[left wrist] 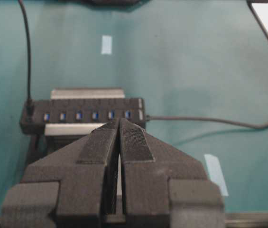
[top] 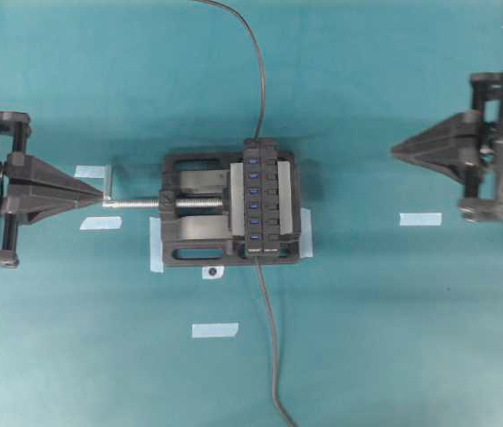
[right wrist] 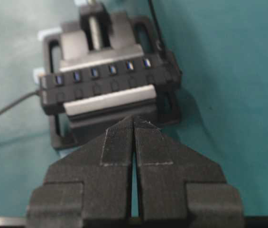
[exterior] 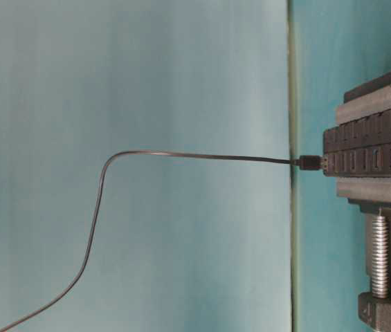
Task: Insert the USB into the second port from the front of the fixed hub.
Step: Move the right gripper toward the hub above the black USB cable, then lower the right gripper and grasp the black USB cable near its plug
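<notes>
The fixed hub is a black strip with a row of blue ports, clamped lengthwise in a vise; it also shows in the other views. The USB sits at the hub's far end, apparently in the last port. Its thin cable rises away from it. The other ports show bare blue. My left gripper is shut and empty, left of the vise by the screw's handle. My right gripper is shut and empty, well to the right of the hub.
A black bench vise with a silver screw holds the hub at the table's middle. The hub's own cable runs from its front end face toward the near edge. Pale tape strips lie on the teal cloth.
</notes>
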### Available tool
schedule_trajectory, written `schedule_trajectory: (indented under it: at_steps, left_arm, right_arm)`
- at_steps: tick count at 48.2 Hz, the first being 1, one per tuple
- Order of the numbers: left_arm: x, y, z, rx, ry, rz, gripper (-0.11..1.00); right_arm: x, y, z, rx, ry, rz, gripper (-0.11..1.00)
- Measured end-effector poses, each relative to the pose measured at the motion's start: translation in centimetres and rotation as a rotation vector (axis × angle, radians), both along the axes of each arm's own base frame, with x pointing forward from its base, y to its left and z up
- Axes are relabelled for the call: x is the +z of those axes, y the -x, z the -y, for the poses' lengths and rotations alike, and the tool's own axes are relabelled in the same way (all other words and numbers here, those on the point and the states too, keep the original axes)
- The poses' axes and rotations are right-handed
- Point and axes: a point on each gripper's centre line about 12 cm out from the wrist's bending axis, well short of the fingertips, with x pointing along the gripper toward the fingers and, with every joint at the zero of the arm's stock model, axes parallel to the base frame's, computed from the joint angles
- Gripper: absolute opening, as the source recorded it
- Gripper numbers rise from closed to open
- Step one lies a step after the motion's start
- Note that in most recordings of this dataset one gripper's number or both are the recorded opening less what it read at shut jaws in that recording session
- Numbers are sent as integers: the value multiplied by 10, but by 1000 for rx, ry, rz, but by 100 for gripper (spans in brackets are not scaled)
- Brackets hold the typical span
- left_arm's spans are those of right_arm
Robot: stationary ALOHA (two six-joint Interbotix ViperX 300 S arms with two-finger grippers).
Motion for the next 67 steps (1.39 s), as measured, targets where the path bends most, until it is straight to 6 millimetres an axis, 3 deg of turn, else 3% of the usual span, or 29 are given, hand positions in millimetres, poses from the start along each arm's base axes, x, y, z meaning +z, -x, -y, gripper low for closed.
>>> schedule_trajectory:
  at_steps: [26, 67]
  left_arm:
    - [1, -1, 0, 0, 0, -3, 0]
    - [0, 0, 0, 0, 0, -9, 0]
  right_arm:
    - [-19, -44, 21, -39, -14, -163, -1]
    - [-57, -137, 44, 90, 117, -375, -1]
